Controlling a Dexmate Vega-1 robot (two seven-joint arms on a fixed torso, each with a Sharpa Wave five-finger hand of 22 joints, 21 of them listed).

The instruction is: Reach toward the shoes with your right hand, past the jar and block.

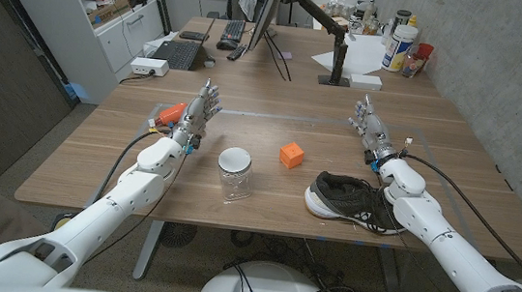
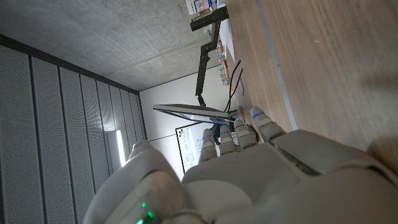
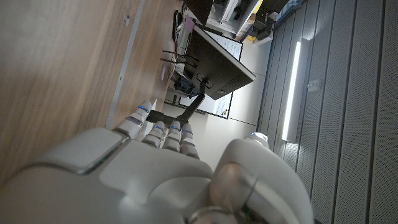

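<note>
Shoe (image 1: 352,200) just beside right hand (image 1: 371,130), behind its fingers (image 1: 363,111).

no text, label, brand or number is showing clearly enough to read. the white tub (image 1: 400,44) at the table's far end is carrying a blue label too small to make out, and the whiteboard (image 3: 225,107) behind the monitor is showing only blurred marks.
</note>
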